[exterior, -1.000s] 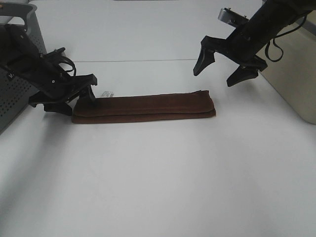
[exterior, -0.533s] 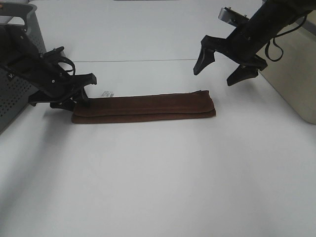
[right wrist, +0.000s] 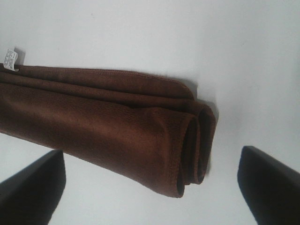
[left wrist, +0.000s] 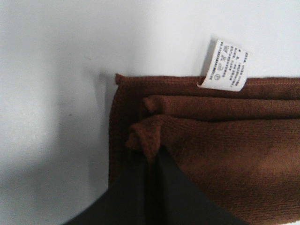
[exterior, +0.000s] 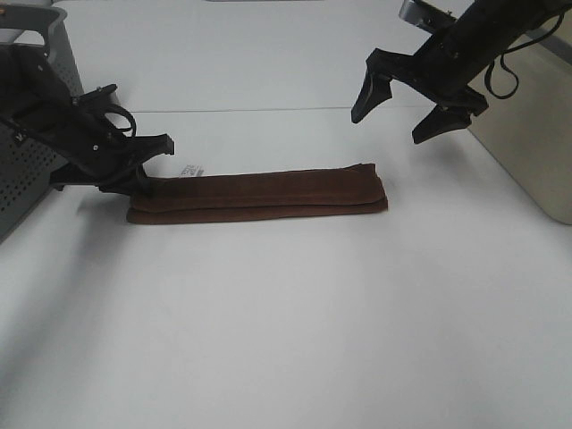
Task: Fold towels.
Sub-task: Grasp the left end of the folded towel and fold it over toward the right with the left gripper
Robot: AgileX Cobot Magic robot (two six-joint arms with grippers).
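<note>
The dark reddish-brown towel [exterior: 259, 197] lies folded into a long narrow strip across the white table. Its white tag [exterior: 191, 170] sticks out at the left end. My left gripper [exterior: 141, 177] is low at that left end. In the left wrist view it [left wrist: 150, 155] is shut, pinching a bunched fold of the towel [left wrist: 225, 140] beside the tag [left wrist: 227, 65]. My right gripper [exterior: 390, 125] hangs open and empty above and behind the towel's right end. In the right wrist view its fingers [right wrist: 33, 187] straddle the rolled right end [right wrist: 187, 140] from above.
A grey perforated basket [exterior: 27, 170] stands at the left edge behind my left arm. A beige box [exterior: 536, 134] stands at the right edge next to my right arm. A faint seam [exterior: 268, 110] crosses the table behind the towel.
My left gripper has closed on the towel's left end and drawn it slightly to the left. My right gripper has risen a little and stays open.
</note>
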